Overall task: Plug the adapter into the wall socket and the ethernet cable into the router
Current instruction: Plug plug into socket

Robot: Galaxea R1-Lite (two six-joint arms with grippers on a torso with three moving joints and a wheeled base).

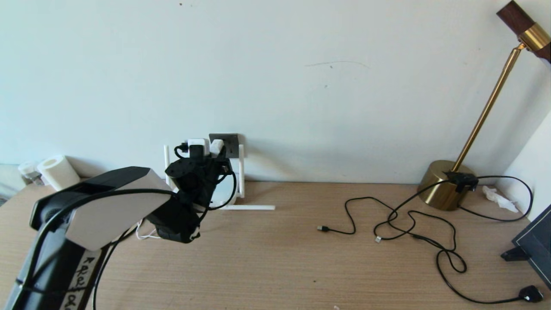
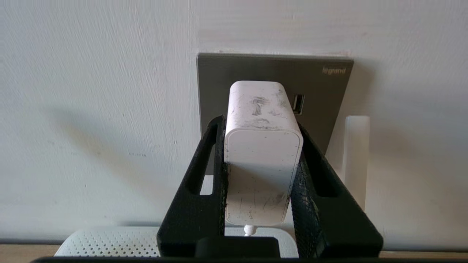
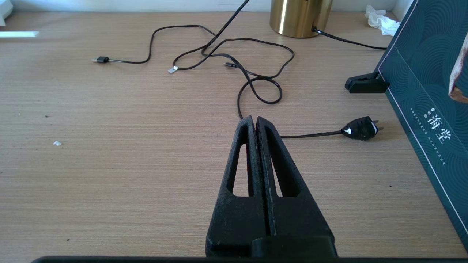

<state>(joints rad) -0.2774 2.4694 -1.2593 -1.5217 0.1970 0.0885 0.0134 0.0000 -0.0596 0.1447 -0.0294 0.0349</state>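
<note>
At the wall socket (image 2: 274,84), the left gripper (image 2: 261,128) clamps the adapter (image 2: 261,160).
The adapter is white, rounded, scuffed grey.

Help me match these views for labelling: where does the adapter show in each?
Head view: the adapter is at the wall socket, beyond the left gripper.
Left wrist view: centre, clamped between the fingers, against the wall socket.
Right wrist view: not in it.
Shared landmark: the wall socket, in head and left wrist views.
</note>
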